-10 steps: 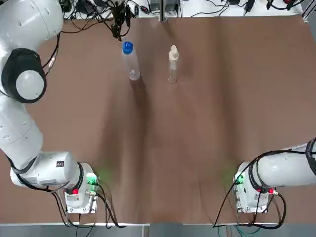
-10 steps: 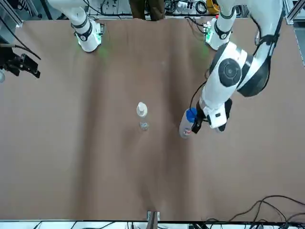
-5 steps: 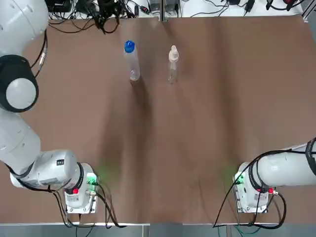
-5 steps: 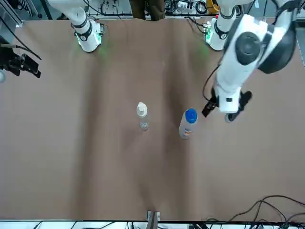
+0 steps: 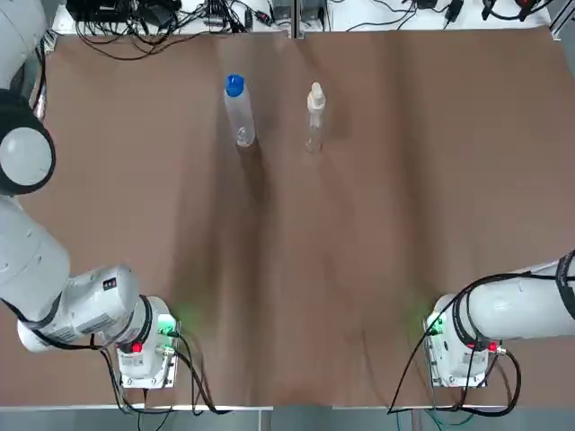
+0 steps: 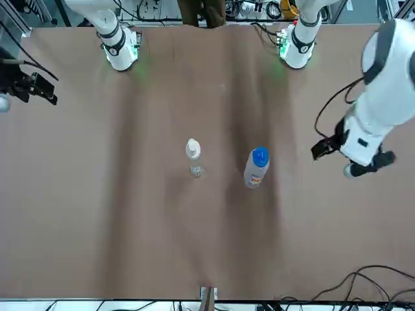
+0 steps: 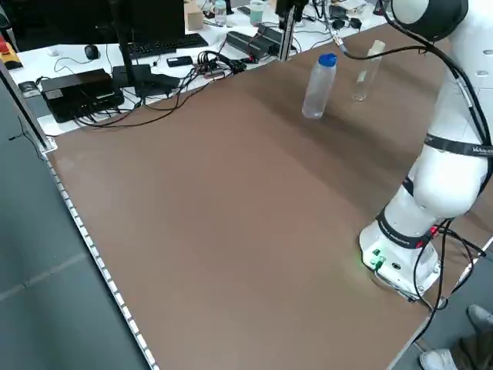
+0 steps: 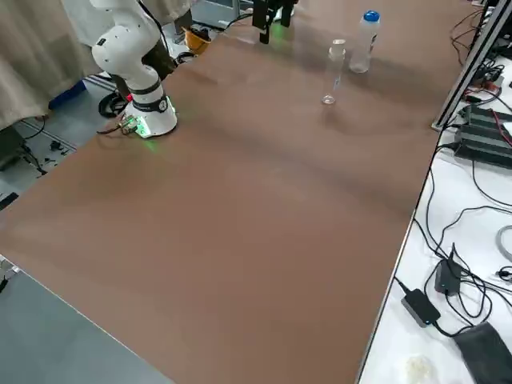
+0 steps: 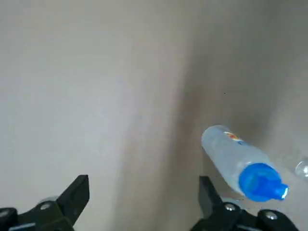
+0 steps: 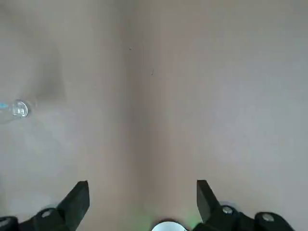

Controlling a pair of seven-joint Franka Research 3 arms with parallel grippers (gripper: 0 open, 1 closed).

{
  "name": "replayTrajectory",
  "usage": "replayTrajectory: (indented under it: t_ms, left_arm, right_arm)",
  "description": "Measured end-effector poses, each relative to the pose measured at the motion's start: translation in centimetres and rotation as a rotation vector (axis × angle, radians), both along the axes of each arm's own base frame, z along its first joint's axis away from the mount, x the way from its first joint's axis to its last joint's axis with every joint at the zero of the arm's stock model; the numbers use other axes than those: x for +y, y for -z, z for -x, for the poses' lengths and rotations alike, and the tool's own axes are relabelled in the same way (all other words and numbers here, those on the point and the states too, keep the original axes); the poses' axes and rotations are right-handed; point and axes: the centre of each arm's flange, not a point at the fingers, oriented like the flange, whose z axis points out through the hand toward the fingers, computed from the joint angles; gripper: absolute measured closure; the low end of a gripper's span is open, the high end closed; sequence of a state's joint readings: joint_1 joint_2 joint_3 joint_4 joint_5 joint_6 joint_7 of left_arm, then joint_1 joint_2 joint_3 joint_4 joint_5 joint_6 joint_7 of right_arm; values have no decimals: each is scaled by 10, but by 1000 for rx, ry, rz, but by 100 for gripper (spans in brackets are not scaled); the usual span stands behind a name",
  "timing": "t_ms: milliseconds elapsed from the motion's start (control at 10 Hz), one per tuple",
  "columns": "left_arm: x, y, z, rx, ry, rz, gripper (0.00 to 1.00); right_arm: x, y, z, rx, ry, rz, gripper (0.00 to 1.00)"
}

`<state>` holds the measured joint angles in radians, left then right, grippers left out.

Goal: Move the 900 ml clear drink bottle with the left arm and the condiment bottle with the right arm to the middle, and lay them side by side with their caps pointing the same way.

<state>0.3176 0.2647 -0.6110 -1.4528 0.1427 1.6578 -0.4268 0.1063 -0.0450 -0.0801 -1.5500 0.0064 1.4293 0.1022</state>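
Observation:
The clear drink bottle (image 5: 237,111) with a blue cap stands upright on the far half of the brown table (image 5: 359,251). It also shows in the front view as the clear drink bottle (image 6: 255,168). To its right stands the small condiment bottle (image 5: 314,118) with a cream nozzle, also upright. My left gripper (image 6: 324,148) hangs open well off to the robot's left of the drink bottle, holding nothing. In its wrist view the left gripper (image 9: 142,195) shows the drink bottle (image 9: 240,166) off to one side. My right gripper (image 6: 31,89) hovers open at the table's right edge, far from the condiment bottle (image 10: 15,109).
Cables and electronics lie beyond the far table edge (image 5: 180,16). A keyboard and more cables (image 7: 139,65) sit on the white bench past the far edge. The arm bases (image 5: 144,346) stand at the near corners.
My left gripper has drawn away from the drink bottle toward the robot's left, leaving the top view. Both bottles stay upright where they were. The right arm has not moved.

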Motion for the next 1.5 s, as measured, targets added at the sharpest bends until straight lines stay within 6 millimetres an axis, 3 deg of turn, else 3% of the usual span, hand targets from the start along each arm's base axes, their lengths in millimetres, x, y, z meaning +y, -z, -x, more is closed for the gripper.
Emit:
replayTrajectory:
  t_ms: [300, 600, 1100, 1500]
  left_arm:
    - [16, 0, -3, 1, 127, 2, 0]
    - [55, -5, -10, -11, 155, -8, 0]
    - [43, -34, -1, -61, 138, -38, 0]
    - [39, -39, 20, -54, 144, -33, 0]
  right_arm:
    - [10, 0, 1, 5, -20, 0, 1]
    - [10, 1, 2, 14, -20, 0, 1]
    - [10, 2, 2, 18, -20, 0, 1]
    - [10, 2, 2, 18, -20, 0, 1]
